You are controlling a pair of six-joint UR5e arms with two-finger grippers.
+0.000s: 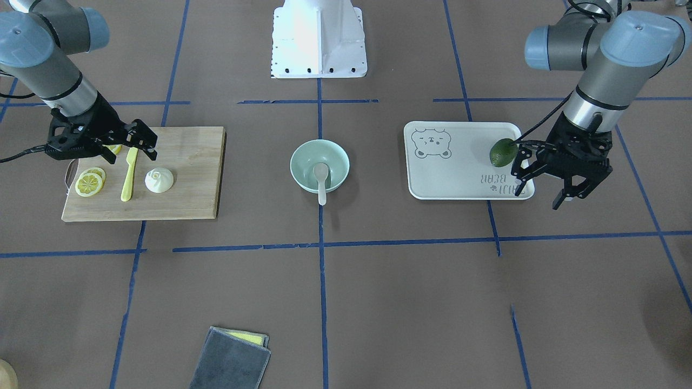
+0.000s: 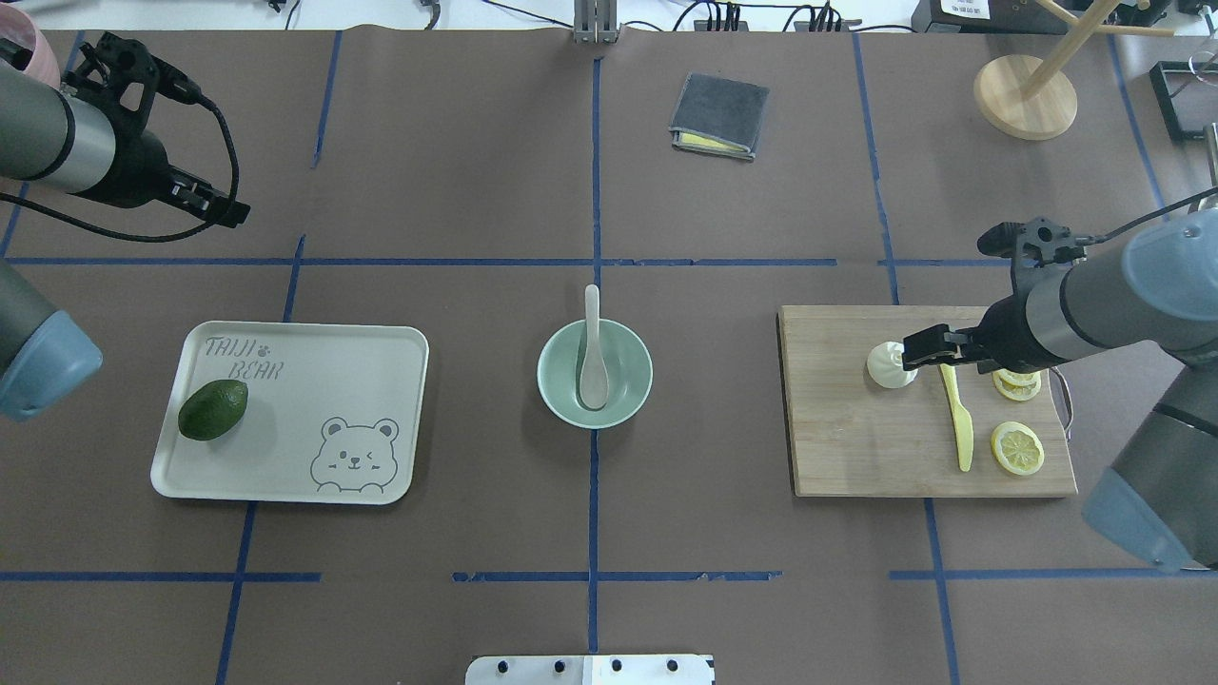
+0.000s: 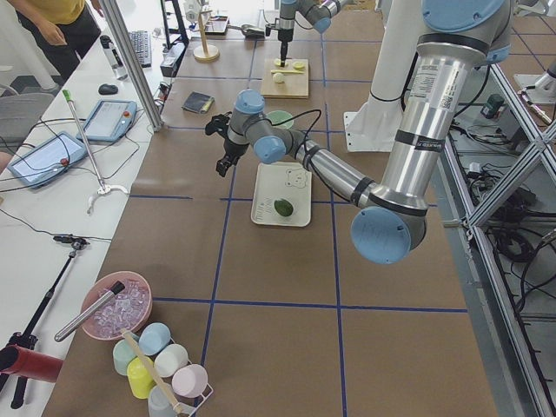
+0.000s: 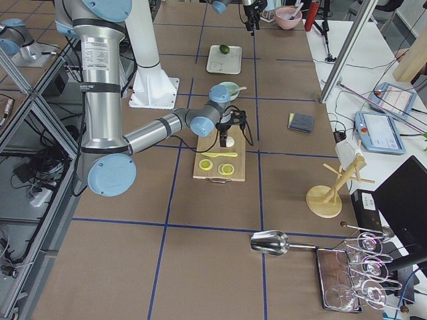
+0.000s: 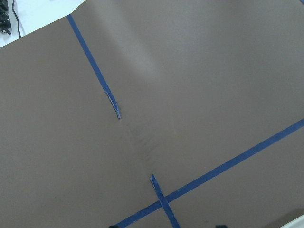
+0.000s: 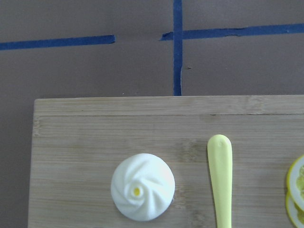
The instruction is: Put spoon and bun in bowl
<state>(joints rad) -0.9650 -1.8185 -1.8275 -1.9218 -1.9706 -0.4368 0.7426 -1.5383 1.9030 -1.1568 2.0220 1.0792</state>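
The off-white spoon point(image 1: 321, 181) lies in the mint-green bowl point(image 1: 303, 162) at the table's middle, its handle resting over the rim; both also show in the overhead view, the spoon point(image 2: 593, 352) and the bowl point(image 2: 628, 385). The white swirled bun point(image 1: 159, 180) point(image 2: 890, 364) point(image 6: 143, 192) sits on the wooden cutting board point(image 1: 189, 178). My right gripper point(image 1: 147, 141) point(image 2: 912, 352) is open and empty, held just above the board beside the bun. My left gripper point(image 1: 538, 192) point(image 2: 224, 157) is open and empty, raised high near the tray's far side.
A yellow plastic knife point(image 2: 959, 419) and lemon slices point(image 2: 1017, 448) lie on the board next to the bun. A green avocado point(image 2: 212, 410) lies on the bear tray point(image 2: 295, 457). A folded grey cloth point(image 2: 719, 114) and a wooden stand point(image 2: 1025, 95) are at the far side.
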